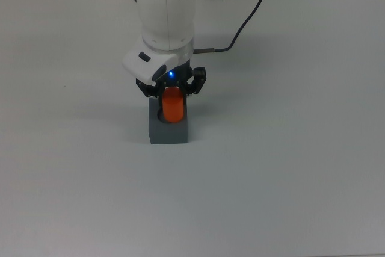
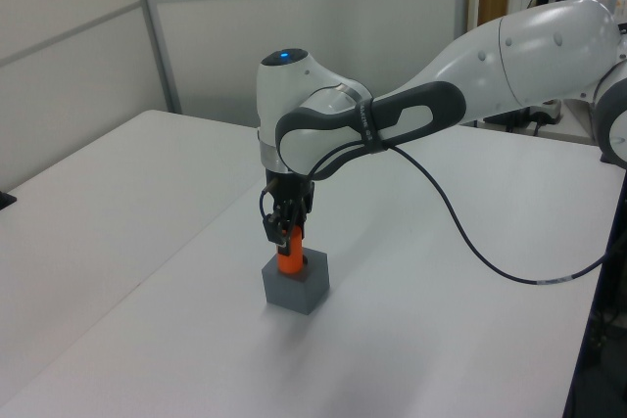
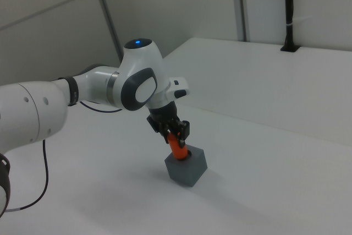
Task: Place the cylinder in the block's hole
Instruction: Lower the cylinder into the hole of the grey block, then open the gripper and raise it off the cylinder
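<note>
The dark grey block (image 1: pixel 169 132) stands on the white table, also seen in the left view (image 2: pixel 295 287) and the right view (image 3: pixel 187 169). The orange cylinder (image 1: pixel 174 106) stands with its lower end partly over the round hole in the block's top face. It looks nearly upright in the left view (image 2: pixel 288 255) and leans slightly in the right view (image 3: pixel 178 146). My gripper (image 1: pixel 171 87) comes down from above and is shut on the cylinder's upper part (image 2: pixel 284 233) (image 3: pixel 172 131). The cylinder's top is hidden between the fingers.
A black cable (image 1: pixel 243 23) runs from the arm's wrist towards the back of the table. The table's edge (image 2: pixel 588 320) lies at the left view's right. A black post (image 3: pixel 287 9) stands at the far edge in the right view.
</note>
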`<state>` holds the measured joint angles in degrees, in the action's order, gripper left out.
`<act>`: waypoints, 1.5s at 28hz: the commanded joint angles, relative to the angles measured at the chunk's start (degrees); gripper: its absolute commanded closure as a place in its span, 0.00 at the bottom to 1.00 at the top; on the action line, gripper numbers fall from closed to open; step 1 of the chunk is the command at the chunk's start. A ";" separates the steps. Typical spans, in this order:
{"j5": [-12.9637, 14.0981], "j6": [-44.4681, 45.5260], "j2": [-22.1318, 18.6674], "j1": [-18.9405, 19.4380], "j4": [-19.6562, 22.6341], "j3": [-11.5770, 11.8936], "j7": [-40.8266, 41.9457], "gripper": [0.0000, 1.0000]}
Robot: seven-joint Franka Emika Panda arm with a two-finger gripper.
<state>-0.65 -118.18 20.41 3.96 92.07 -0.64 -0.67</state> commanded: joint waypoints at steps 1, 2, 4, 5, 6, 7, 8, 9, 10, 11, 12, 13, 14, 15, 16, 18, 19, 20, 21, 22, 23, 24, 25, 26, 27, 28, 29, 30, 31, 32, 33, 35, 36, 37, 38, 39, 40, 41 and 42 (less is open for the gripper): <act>-0.49 0.23 0.16 0.26 -0.22 0.99 -1.18 0.77; -0.49 0.23 0.16 0.26 -0.22 1.07 -1.18 0.77; -0.49 0.23 0.16 0.26 -0.22 1.69 -1.27 0.77; -0.49 0.23 0.16 0.26 -0.22 1.78 -1.18 0.77; -0.49 0.23 0.16 0.26 -0.22 1.87 -1.18 0.77; -0.49 0.23 0.25 0.17 -0.22 1.87 -1.18 0.77; -0.49 0.23 0.25 0.17 -0.22 1.87 -1.18 0.77; -0.49 0.23 0.25 0.17 -0.13 1.87 -1.18 0.77; -0.49 0.23 0.25 0.25 0.21 1.87 -1.18 0.76; -0.49 0.23 0.25 0.26 0.48 1.87 -1.18 0.76; -0.49 0.23 0.25 0.26 0.57 1.78 -1.18 0.76; -0.58 0.23 0.16 0.34 0.66 1.78 -1.27 0.76; -0.58 0.23 0.16 0.34 0.66 1.69 -1.27 0.76; -0.58 0.23 0.07 0.43 0.74 1.69 -1.27 0.76; -0.58 0.32 -0.01 0.43 0.83 1.52 -1.53 0.76; -0.58 0.49 -0.10 0.43 0.83 1.43 -1.79 0.76; -0.58 0.84 -0.10 0.52 0.83 1.34 -1.88 0.75; -0.58 1.28 -0.10 0.61 0.83 1.34 -1.97 0.75; -0.58 1.54 -0.10 0.96 0.83 1.43 -1.97 0.74; -0.67 1.55 -0.10 1.05 0.83 1.43 -1.97 0.71; -0.67 1.55 -0.02 0.96 0.83 1.43 -1.97 0.64; -0.67 1.63 -0.02 0.96 0.83 1.43 -2.06 0.50; -0.67 1.64 -0.02 0.96 0.83 1.51 -2.06 0.31; -0.67 1.64 0.07 0.96 0.83 1.60 -2.06 0.07; -0.67 1.72 -0.01 0.96 0.83 1.69 -2.49 0.00; -0.67 1.72 -0.02 0.96 0.75 1.69 -2.76 0.00; -0.76 1.72 -0.10 0.96 0.75 1.69 -3.20 0.00; -0.76 1.90 -0.36 0.96 0.66 1.69 -3.46 0.00; -0.84 2.16 -0.71 0.96 0.57 1.78 -3.81 0.00; -0.84 3.21 -1.76 0.87 0.57 1.78 -3.99 0.00; -0.84 3.91 -2.38 0.87 0.48 1.78 -4.17 0.00; -0.84 5.32 -3.61 0.78 0.39 1.78 -4.08 0.00; -0.84 6.20 -4.14 0.78 0.39 1.78 -4.17 0.00; -0.84 7.16 -4.75 0.78 0.39 1.78 -4.08 0.00; -0.84 9.17 -6.15 0.78 0.39 1.78 -4.08 0.00; -0.84 10.24 -6.86 0.70 0.39 1.78 -4.08 0.00; -0.84 11.03 -7.57 0.70 0.39 1.78 -4.17 0.00; -0.84 11.74 -8.27 0.70 0.39 1.78 -4.25 0.00; -0.84 12.35 -9.06 0.61 0.39 1.78 -4.25 0.00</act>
<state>-0.66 -110.36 16.31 4.10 91.54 0.56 -3.49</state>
